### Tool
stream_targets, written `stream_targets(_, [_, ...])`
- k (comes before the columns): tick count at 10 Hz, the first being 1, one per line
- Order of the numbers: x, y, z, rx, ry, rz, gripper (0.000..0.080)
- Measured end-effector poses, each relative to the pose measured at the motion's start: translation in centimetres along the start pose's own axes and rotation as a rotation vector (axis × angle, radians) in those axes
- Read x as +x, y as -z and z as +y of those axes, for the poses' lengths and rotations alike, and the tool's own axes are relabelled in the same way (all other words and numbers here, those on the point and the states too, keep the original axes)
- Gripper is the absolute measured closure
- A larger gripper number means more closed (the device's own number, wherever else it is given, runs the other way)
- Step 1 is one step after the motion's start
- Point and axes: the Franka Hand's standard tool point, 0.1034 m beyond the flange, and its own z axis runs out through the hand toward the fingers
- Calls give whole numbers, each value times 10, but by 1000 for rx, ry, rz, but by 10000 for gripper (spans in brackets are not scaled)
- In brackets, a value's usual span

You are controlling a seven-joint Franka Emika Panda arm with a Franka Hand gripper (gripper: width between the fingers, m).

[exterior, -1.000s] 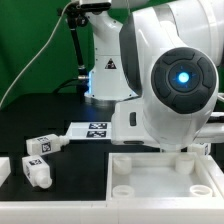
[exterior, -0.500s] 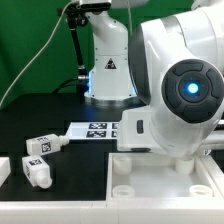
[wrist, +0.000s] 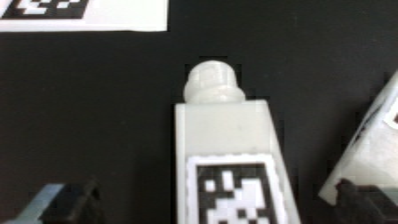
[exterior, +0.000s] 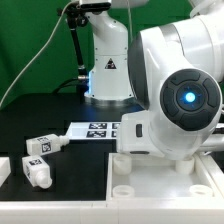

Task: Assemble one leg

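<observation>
The leg (wrist: 228, 140) lies flat on the black table (wrist: 89, 110) in the wrist view, straight under the camera; its rounded peg end points toward the marker board (wrist: 80, 15), and a black-and-white tag shows on the upper face of its square body; peg and board are well apart, with bare table between them.

The gripper (wrist: 205, 200) is spread wide; its two dark fingers (wrist: 50, 203) show only as blurred tips, one on each side of the leg's tagged end; black table shows between each tip and the leg, so they seem to touch nothing and hold nothing.

Just beside the leg, past one fingertip, lies the edge of another white part (wrist: 381, 130); what it is cannot be told.

In the exterior view the arm (exterior: 185, 95) fills the exterior view's right and hides both gripper and leg; the white tabletop (exterior: 118, 175) lies below it; two further legs (exterior: 41, 146) lie near each other at the exterior view's left, and the marker board (exterior: 95, 128) sits behind them.
</observation>
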Motion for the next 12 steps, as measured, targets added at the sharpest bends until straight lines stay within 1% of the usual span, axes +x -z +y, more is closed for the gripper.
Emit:
stream_targets(1, [0, -1, 0, 0, 0, -2, 151])
stream_targets(3, [0, -1, 0, -1, 0, -2, 407])
stream_targets(4, [0, 0, -1, -1, 2, -1, 407])
stream_targets(5, [0, 1, -1, -1, 4, 1, 521])
stream_targets(7, [-2, 6, -2, -1, 12, 10, 521])
stream_targets(8, [-8, 14, -4, -4, 20, 17, 521])
stream_targets(9, [-23, 29, -3, -10, 35, 5, 521])
stream_targets(11, [-39, 63, -3, -10, 140, 68, 521])
stream_targets(12, [-41, 71, -5, -13, 171, 86, 521])
